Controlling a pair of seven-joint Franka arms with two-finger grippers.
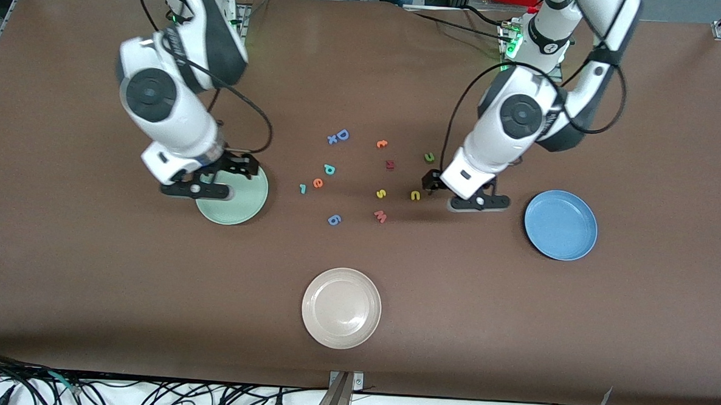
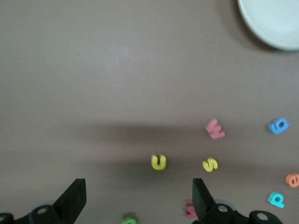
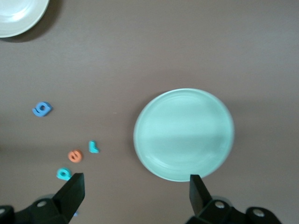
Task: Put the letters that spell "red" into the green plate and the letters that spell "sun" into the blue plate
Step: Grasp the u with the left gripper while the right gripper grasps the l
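The green plate (image 1: 248, 205) (image 3: 183, 134) lies toward the right arm's end of the table, with nothing in it. My right gripper (image 1: 215, 175) (image 3: 135, 191) hangs open over its rim. Beside it lie the teal "r" (image 1: 302, 189) (image 3: 93, 147), orange "e" (image 1: 317, 183) (image 3: 74, 156) and teal "d" (image 1: 329, 169) (image 3: 63, 174). The blue plate (image 1: 560, 225) holds nothing. My left gripper (image 1: 461, 192) (image 2: 138, 193) is open over the table between it and the yellow "u" (image 1: 415, 195) (image 2: 159, 162). Close by are the yellow "s" (image 1: 381, 193) (image 2: 210, 164) and olive "n" (image 1: 429, 157) (image 2: 129, 218).
A beige plate (image 1: 341, 317) sits near the front edge. Other loose letters lie mid-table: a blue "D" (image 1: 343, 135), a blue "x" (image 1: 331, 140), an orange letter (image 1: 381, 144), a dark red one (image 1: 389, 164), a pink "w" (image 1: 380, 215) and a blue "6" (image 1: 334, 219).
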